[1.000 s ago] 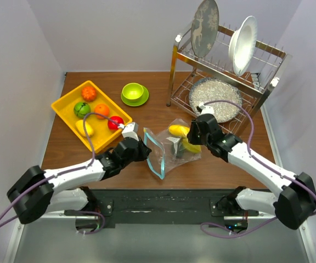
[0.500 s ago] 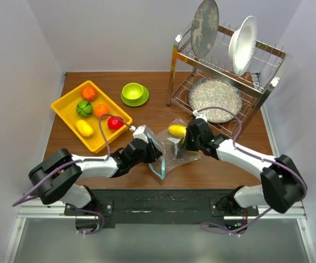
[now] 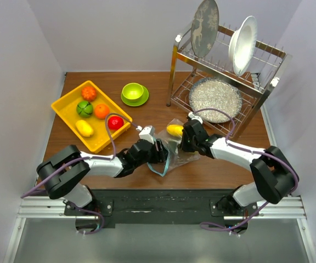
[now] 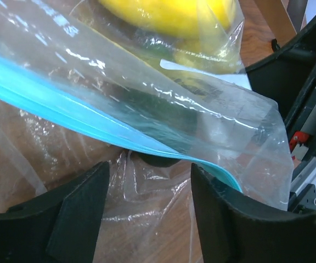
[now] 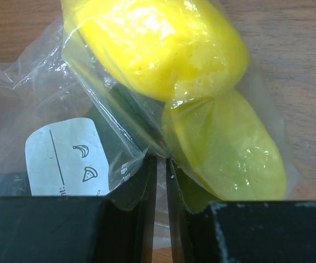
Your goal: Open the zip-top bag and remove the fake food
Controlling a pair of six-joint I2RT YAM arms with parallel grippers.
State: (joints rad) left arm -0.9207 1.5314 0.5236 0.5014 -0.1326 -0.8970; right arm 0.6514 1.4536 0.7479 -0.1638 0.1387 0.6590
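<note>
zip-top bag (image 3: 175,159) lying on the table (image 3: 147,112), left gripper (image 4: 150,181) now spreading apart at its teal strip after advancing rightward, right gripper (image 5: 161,167) still pinching the film beside yellow fake food (image 5: 152,44) inside

Overhead cam, 2 wrist close-ups: bag (image 4: 92,118)

We identify a robotics test cell staged as a kitchen. Plain white walls (image 3: 15,66) enclose a wooden table (image 3: 147,118); an aluminium rail (image 3: 163,212) runs along the near edge; a dish rack (image 3: 173,66) holds plates (image 3: 242,44); a yellow tray (image 3: 66,104) holds fake food (image 3: 101,110).
</note>
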